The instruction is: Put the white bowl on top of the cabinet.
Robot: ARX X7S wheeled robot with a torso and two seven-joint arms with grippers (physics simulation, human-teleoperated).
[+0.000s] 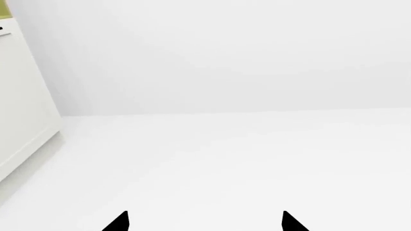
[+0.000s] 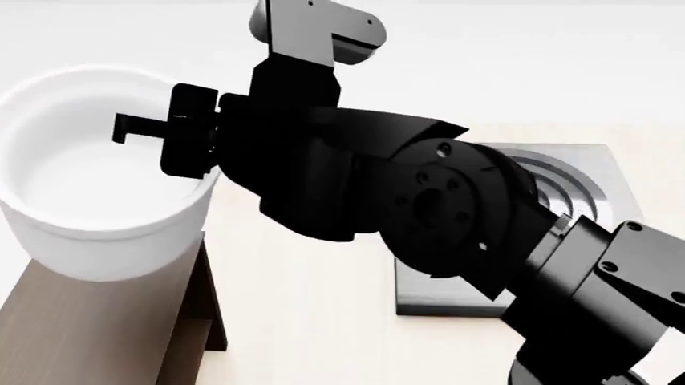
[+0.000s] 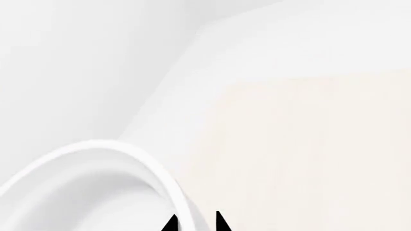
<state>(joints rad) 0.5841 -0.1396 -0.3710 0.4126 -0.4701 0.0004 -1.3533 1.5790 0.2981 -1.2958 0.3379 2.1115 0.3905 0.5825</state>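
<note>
White bowl: the white bowl [image 2: 91, 172] sits at the head view's left, held up in the air above the cabinet top, upright, mouth open to the camera, nothing inside.
Cabinet: the cabinet [image 2: 75, 329] shows as a dark brown wood-grain flat top under the bowl, with a side panel dropping away at its right.
Right tool: and there's the right tool [image 3: 194, 224] on the bowl's rim! In the right wrist view its two black fingertips [image 3: 169, 224] straddle the thick white rim, one tip on each side, pinched close on the wall. Grasping the bowl by the rim, it looks like, though only the very tips show.
Right arm: the right arm [image 2: 428, 200] sweeps across the middle of the head view, big and black, reaching left to the bowl's right-hand wall.
Left tool: the left tool [image 1: 205, 222] is seen only in its own wrist view, two black tips well apart, released, nothing between them, pointed at white floor and wall.
Stove plate: the grey stove plate [image 2: 583, 172] lies on the pale surface [image 2: 310, 321] to the right, half hidden behind the arm, well apart from the cabinet.
White unit: a white cupboard [image 1: 22, 106] stands at the edge of the left wrist view.
</note>
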